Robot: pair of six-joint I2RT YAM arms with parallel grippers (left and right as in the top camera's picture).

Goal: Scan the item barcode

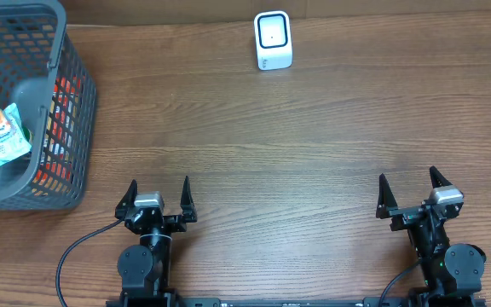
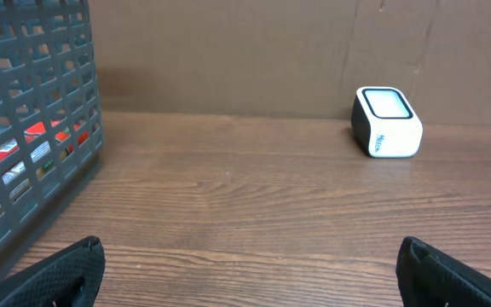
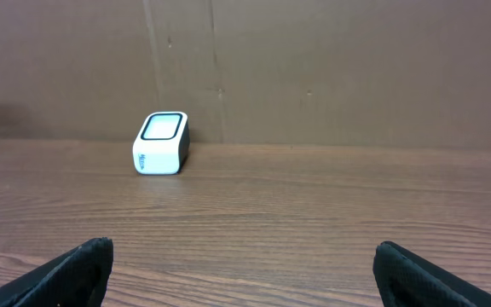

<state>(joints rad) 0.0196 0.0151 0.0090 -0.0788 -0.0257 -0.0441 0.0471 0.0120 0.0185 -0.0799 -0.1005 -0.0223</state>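
A white barcode scanner (image 1: 273, 40) with a dark-framed window stood upright at the far edge of the counter (image 1: 271, 145). An orange, white and green pouch (image 1: 2, 132) lay inside the gray basket (image 1: 79, 111).

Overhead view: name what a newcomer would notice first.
The dark grey mesh basket in the far left corner stands out, with an orange-and-green packet in it. A small white scanner stands alone at the far edge. At the near edge, the left gripper and right gripper have fingers spread wide, empty.
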